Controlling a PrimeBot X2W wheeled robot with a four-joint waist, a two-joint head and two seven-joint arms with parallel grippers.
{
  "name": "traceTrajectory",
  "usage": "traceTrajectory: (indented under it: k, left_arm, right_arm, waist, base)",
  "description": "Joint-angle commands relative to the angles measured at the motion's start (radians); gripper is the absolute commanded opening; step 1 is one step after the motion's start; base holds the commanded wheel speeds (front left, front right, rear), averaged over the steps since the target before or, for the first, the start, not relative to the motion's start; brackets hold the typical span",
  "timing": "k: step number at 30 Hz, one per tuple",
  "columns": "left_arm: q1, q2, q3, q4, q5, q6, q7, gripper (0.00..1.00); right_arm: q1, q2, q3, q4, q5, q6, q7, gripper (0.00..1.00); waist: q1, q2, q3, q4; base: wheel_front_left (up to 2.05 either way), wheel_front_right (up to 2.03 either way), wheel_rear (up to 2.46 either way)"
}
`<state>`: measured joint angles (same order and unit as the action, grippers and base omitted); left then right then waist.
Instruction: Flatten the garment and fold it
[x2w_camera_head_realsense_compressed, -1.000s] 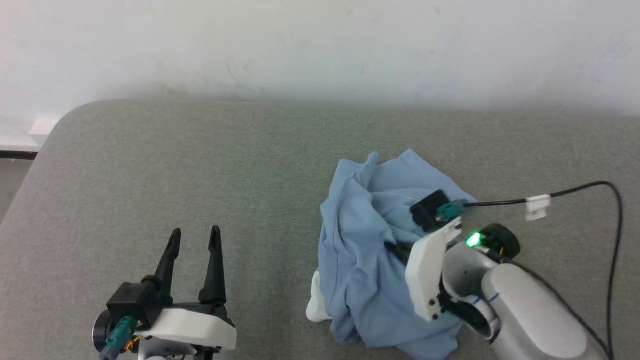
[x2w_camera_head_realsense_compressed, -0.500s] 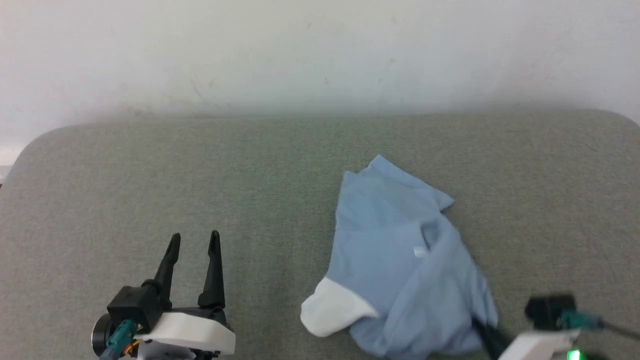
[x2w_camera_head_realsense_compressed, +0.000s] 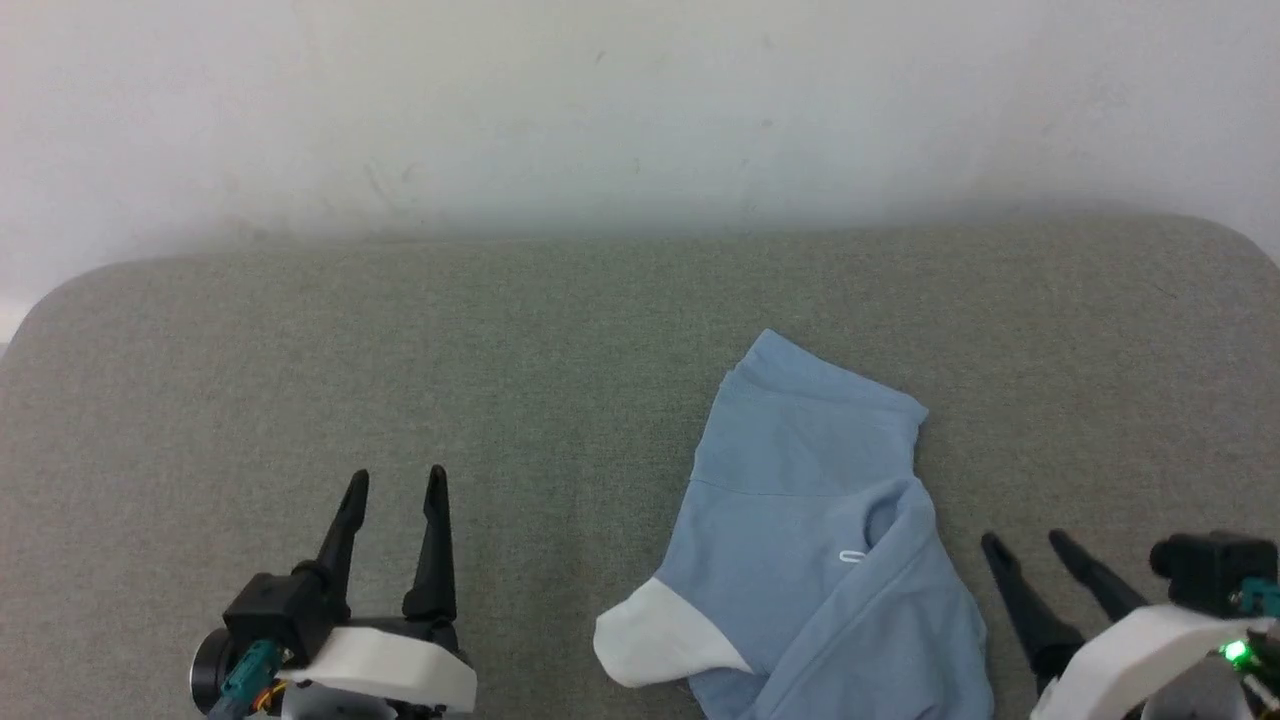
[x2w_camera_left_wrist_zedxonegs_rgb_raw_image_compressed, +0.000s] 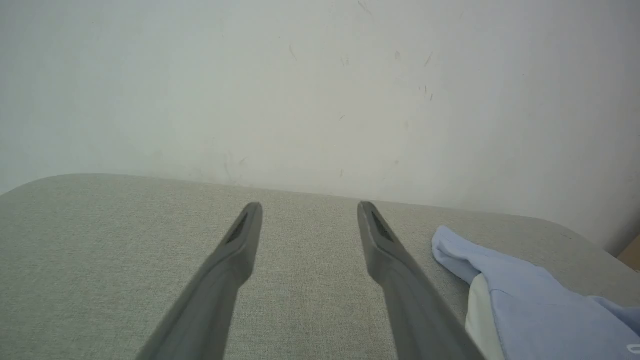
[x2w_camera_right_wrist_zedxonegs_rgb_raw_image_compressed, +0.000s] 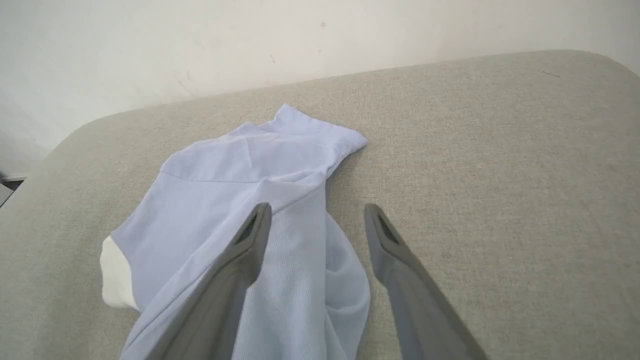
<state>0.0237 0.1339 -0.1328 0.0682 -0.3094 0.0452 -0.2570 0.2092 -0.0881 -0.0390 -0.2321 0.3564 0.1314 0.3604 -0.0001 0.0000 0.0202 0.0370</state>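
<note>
right gripper (x2w_camera_head_realsense_compressed: 1022, 540) first: half a second ago its fingers were down at the shirt's (x2w_camera_head_realsense_compressed: 800, 500) lower right corner. now they're spread apart with nothing between them, just beside the shirt's right edge. in its wrist view one finger crosses the ribbed fabric, can't tell if it touches. left gripper (x2w_camera_head_realsense_compressed: 397, 475) hasn't budged, fingers apart too, empty, over the bare grey pad (x2w_camera_head_realsense_compressed: 500, 350) and well apart from the shirt.

count: two grippers with two dark fingers each, one shirt, one white sleeve (x2w_camera_head_realsense_compressed: 650, 640) showing.

a second ago the shirt was a crumpled heap under the right arm. now it lies flatter, right of the pad's middle. the sleeve sticks out lower left, a tiny white mark (x2w_camera_head_realsense_compressed: 850, 557) sits on the chest, and the right side is folded over. the head view has shifted a bit as well.
</note>
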Motion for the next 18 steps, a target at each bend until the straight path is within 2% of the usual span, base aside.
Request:
traceTrajectory:
  k: [1,4,5,10,14,15,16,17,18]
  left_arm:
    - [-0.005,0.002,-0.001,-0.005,-0.003,0.002,-0.004,1.00]
    - [-0.018,-0.001,-0.008,-0.007,-0.002,-0.001,-0.004,1.00]
    - [-0.018,-0.001,-0.008,-0.007,-0.002,-0.001,-0.004,1.00]
    - [-0.030,-0.008,-0.011,0.002,-0.001,-0.002,-0.004,1.00]
    - [-0.037,-0.017,-0.008,0.004,0.001,-0.001,-0.005,1.00]
    - [-0.039,-0.019,-0.009,0.004,0.002,-0.001,-0.005,1.00]
    - [-0.040,-0.022,-0.010,0.005,0.003,-0.001,-0.005,1.00]
    - [-0.042,-0.024,-0.011,0.006,0.003,-0.002,-0.005,1.00]
    - [-0.043,-0.025,-0.010,0.007,0.003,-0.002,-0.005,1.00]
  right_arm:
    - [-0.063,-0.021,-0.015,0.040,0.021,-0.001,0.006,1.00]
    - [-0.172,-0.085,0.014,0.152,0.069,-0.001,0.067,1.00]
    - [-0.172,-0.085,0.014,0.152,0.069,-0.001,0.067,1.00]
    - [-0.330,-0.178,0.131,0.304,0.177,-0.001,0.205,1.00]
    - [-0.421,-0.207,0.206,0.421,0.257,-0.001,0.310,1.00]
    - [-0.436,-0.211,0.227,0.447,0.281,-0.001,0.347,0.96]
    - [-0.453,-0.220,0.245,0.460,0.295,-0.001,0.360,0.42]
    - [-0.467,-0.226,0.259,0.466,0.310,-0.001,0.364,0.00]
    - [-0.479,-0.235,0.272,0.466,0.319,-0.001,0.363,0.00]
  waist:
    - [0.0001,0.0000,0.013,0.012]
    - [0.0001,0.0000,0.029,0.030]
    - [0.0001,0.0000,0.029,0.030]
    - [0.0001,0.0000,0.048,0.050]
    - [0.0001,0.0000,0.060,0.054]
    - [0.0001,0.0000,0.061,0.055]
    - [0.0001,0.0000,0.062,0.056]
    - [0.0001,0.0000,0.063,0.057]
    - [0.0001,0.0000,0.062,0.057]
  base:
    - [0.00,0.00,0.00]
    - [0.00,0.00,0.00]
    - [0.00,0.00,0.00]
    - [0.00,0.00,0.00]
    - [0.00,0.00,0.00]
    - [0.00,0.00,0.00]
    - [0.00,0.00,0.00]
    - [0.00,0.00,0.00]
    - [0.00,0.00,0.00]
